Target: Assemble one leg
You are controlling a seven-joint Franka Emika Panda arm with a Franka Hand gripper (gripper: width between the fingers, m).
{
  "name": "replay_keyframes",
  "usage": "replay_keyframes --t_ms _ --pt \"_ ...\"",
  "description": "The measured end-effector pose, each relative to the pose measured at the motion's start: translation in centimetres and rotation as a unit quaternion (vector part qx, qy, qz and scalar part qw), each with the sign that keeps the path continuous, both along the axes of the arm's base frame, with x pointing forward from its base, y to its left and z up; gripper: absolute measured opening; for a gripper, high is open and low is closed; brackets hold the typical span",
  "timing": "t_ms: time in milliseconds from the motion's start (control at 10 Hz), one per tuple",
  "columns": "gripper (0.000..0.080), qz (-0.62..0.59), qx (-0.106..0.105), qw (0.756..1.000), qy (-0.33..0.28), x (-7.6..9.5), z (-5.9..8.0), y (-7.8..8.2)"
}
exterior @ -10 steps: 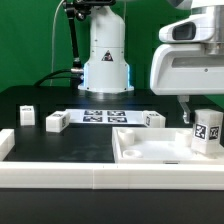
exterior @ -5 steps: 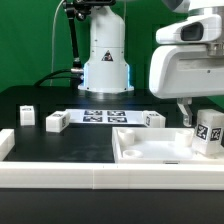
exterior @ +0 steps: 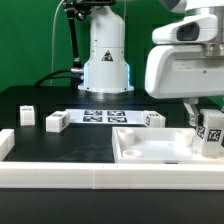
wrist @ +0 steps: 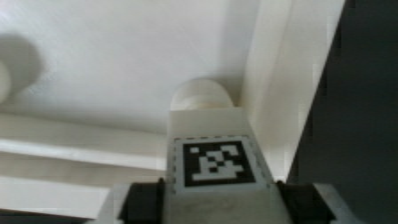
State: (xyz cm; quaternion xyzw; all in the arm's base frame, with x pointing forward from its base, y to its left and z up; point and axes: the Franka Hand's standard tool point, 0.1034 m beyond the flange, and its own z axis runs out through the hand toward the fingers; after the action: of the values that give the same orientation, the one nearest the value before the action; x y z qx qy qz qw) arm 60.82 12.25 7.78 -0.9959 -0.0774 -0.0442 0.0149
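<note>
The tool [exterior: 206, 122] is clamped on the leg [exterior: 212, 135], one finger on either side. The leg is upright, tag outward, at the corner of the white panel [exterior: 150, 152] toward the exterior view's right, above the black worktop [exterior: 40, 100].

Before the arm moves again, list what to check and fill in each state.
1. Leg clamped between the jaws: ok.
2. Leg above the white panel, at its corner on the exterior view's right: ok.
3. Leg's tip touching the panel: cannot tell.
4. Leg standing straight: cannot tell.
5. Nearest spare leg apart from the held one: ok.
</note>
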Motion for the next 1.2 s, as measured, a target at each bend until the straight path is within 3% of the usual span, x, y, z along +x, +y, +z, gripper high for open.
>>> replay_keyframes --t_ms 300,500,700,1100,1200 --pt "0.0296 -0.034 0.004 0.999 0.002 -0.01 -0.07 -0.05" --pt "0.0296 -0.162 0.02 0.987 0.002 0.03 -0.12 -0.12" --pt "0.0296 -0.256 0.034 0.966 -0.004 0.02 -0.3 -0.06" --pt "0.0296 -0.47 0.055 0.881 0.012 -0.02 -0.55 0.65" --pt "0.0296 -0.475 0.057 0.878 0.013 0.03 -0.56 0.61"
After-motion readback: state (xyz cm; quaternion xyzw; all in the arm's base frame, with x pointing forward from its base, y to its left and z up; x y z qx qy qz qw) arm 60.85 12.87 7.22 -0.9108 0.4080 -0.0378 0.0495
